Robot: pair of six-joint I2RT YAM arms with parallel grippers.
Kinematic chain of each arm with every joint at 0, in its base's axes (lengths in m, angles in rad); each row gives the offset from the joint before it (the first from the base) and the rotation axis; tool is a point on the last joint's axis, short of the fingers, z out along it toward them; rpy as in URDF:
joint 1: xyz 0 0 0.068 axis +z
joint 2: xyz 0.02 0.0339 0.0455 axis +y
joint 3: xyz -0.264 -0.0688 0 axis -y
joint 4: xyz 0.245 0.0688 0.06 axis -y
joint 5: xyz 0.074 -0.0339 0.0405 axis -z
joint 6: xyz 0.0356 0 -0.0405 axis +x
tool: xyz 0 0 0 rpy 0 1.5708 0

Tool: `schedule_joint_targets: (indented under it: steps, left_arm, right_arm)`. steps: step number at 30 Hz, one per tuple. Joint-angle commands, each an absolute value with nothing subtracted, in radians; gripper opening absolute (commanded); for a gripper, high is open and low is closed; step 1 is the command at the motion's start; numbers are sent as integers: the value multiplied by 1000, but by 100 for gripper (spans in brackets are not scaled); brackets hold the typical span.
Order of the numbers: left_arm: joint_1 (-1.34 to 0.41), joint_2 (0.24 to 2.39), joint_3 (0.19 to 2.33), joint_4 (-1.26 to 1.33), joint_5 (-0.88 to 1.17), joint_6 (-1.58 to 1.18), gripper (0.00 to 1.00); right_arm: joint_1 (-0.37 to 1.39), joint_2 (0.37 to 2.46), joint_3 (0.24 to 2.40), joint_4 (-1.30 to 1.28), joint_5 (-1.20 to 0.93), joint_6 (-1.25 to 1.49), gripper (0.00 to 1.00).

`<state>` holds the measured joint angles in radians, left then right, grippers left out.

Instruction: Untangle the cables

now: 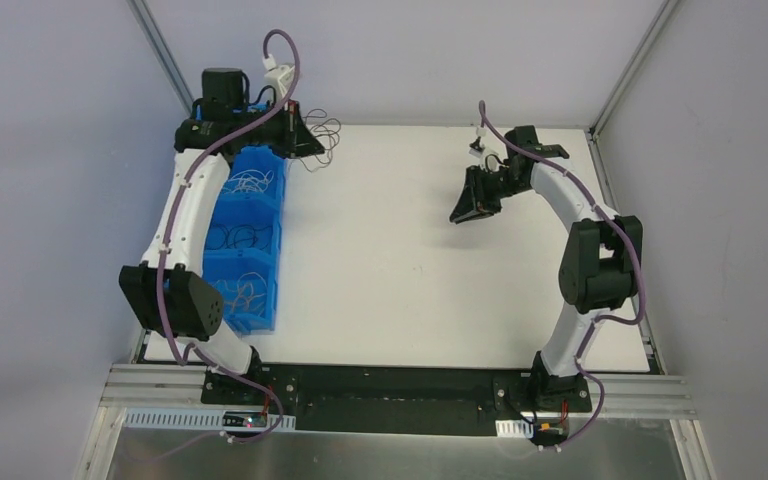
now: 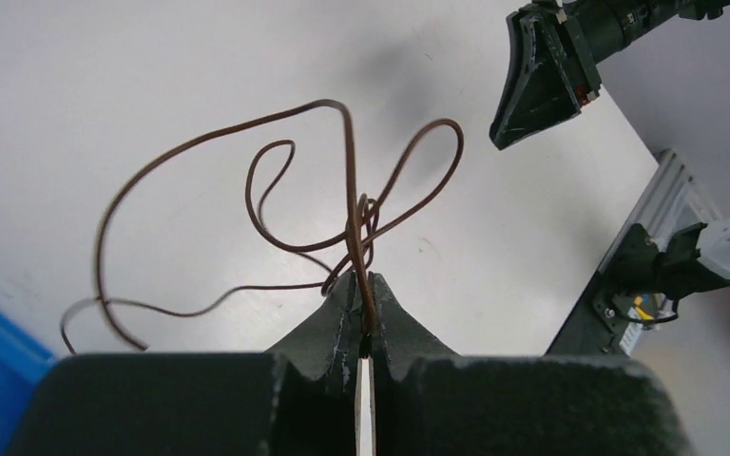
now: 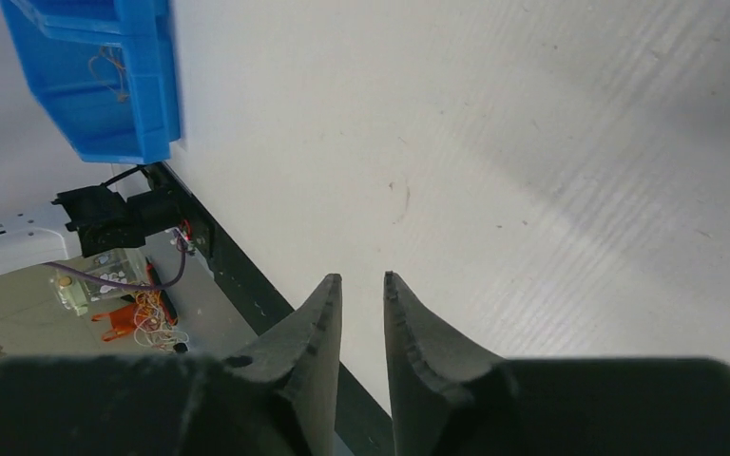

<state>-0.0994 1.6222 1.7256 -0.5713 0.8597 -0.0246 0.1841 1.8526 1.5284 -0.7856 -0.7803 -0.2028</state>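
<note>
Left gripper (image 1: 312, 141) sits just past the far end of the blue bin (image 1: 260, 205), and it has the cables (image 1: 326, 134) pinched tight, jaws pressed together on the strands. From the left wrist view the left gripper (image 2: 365, 285) shows ridged, matte black fingers (image 2: 333, 328) meeting in a point. The cables (image 2: 347, 171) rise straight out of that nip: one long strand runs directly away from the fingertips, and rounded loops fan out to either side of it. Thin, glossy wire, brownish here. From above it is only a hair-fine scribble beside the bin's far corner, too thin to count strands, possibly just one or two.

Right gripper (image 1: 468, 208) hangs well away from the bin, over the far part of the white table (image 1: 410, 290). Its own camera gives what the overhead cannot: the right gripper (image 3: 361, 279) has its jaws a small way apart, serrated inner edges showing, nothing between them, over the faintly ribbed table (image 3: 551, 142). The bin is hard blue plastic in four compartments, with small wire coils in them.
</note>
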Motion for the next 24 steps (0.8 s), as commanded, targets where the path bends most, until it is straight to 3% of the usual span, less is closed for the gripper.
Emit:
schedule_joint_targets:
  steps: [1,10,15,24]
  left_arm:
    - [-23,1516,1815,-780,868,195,0]
    - [278,1424,1855,-1204,705,700,0]
    - [376,1423,1811,-1236,636,840,0]
    - [488,1487,1617,-1217,521,1039,0]
  right_arm:
    - [176,1834,1538,-878,-775,-325,30]
    - [173,1841,1581,-919,-809,-353,64]
    - [174,1867,1623,-967,-822,-383,86]
    - [163,1847,1608,-1000,-819,-432,88]
